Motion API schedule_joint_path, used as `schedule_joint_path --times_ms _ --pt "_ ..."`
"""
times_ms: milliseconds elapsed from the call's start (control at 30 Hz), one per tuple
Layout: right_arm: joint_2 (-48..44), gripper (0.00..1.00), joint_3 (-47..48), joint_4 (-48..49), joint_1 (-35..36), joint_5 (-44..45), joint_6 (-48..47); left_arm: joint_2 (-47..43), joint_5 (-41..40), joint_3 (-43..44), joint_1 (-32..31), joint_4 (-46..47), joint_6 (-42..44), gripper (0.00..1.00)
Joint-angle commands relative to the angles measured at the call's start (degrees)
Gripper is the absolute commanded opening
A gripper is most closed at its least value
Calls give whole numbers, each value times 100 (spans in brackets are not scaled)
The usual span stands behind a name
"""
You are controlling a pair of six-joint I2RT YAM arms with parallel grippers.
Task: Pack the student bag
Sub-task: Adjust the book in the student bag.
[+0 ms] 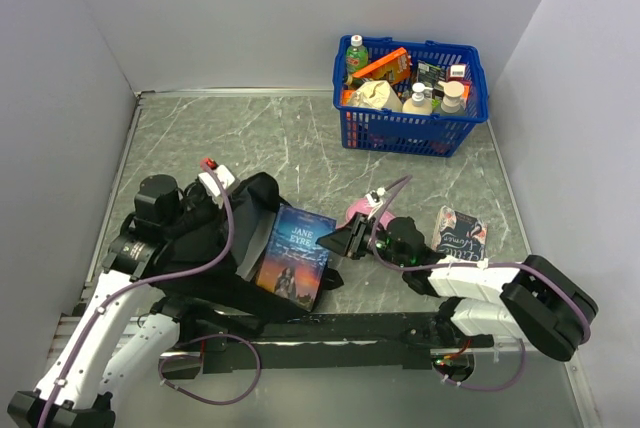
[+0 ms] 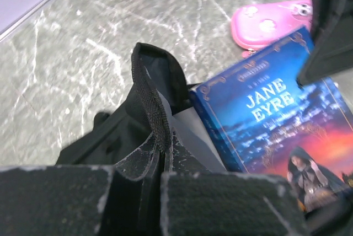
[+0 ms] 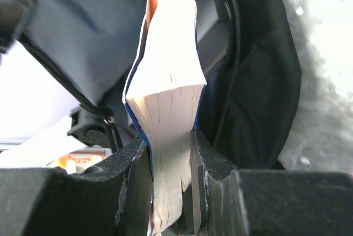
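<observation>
The student bag [image 1: 215, 248], a soft black backpack with greyish lining, lies at the near left. My left gripper [image 2: 160, 153] is shut on the bag's black webbing edge [image 2: 151, 101] and holds its mouth up. A blue "Jane Eyre" book [image 1: 297, 256] lies tilted with its left part in the bag's opening; it also shows in the left wrist view [image 2: 276, 120]. My right gripper [image 1: 345, 240] is shut on the book's right edge; in the right wrist view the page block [image 3: 168, 98] sits pinched between my fingers [image 3: 201, 159], with the bag [image 3: 259, 81] just beyond.
A pink pencil case [image 1: 362, 212] lies just behind my right gripper. A second book [image 1: 460, 233] lies at the right. A blue basket [image 1: 470, 118] with bottles and groceries stands at the back right. Walls close in the left, back and right.
</observation>
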Motion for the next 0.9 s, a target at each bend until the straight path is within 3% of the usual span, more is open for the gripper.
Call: schedule_joint_path --times_ms 0,100,133,233,367,400,500,700,867 --pt "-130 0 35 548 244 -702 75 136 -731 79 51 892 -371 1" --pt "-375 0 209 -74 542 -562 -451 110 -924 88 51 962 -397 1" --pt "-568 0 402 -685 674 -474 -827 101 -977 70 51 997 -415 1" --pt "-693 0 640 -1007 912 -412 -1225 75 -1021 35 60 1041 -476 1" --pt "-413 0 974 -1130 930 -684 -1437 66 -487 70 104 1006 -529 1" --pt "-159 0 1193 -1183 921 -780 -1446 66 20 105 104 936 -442 1" --pt "534 0 1588 -913 650 -1008 -1140 48 1109 175 113 550 -153 1" --pt "1959 0 2266 579 -159 -1528 1028 13 2099 290 104 -757 857 1" --pt "2137 0 2697 -199 -335 -1019 1779 -13 2231 378 95 -1244 1334 1"
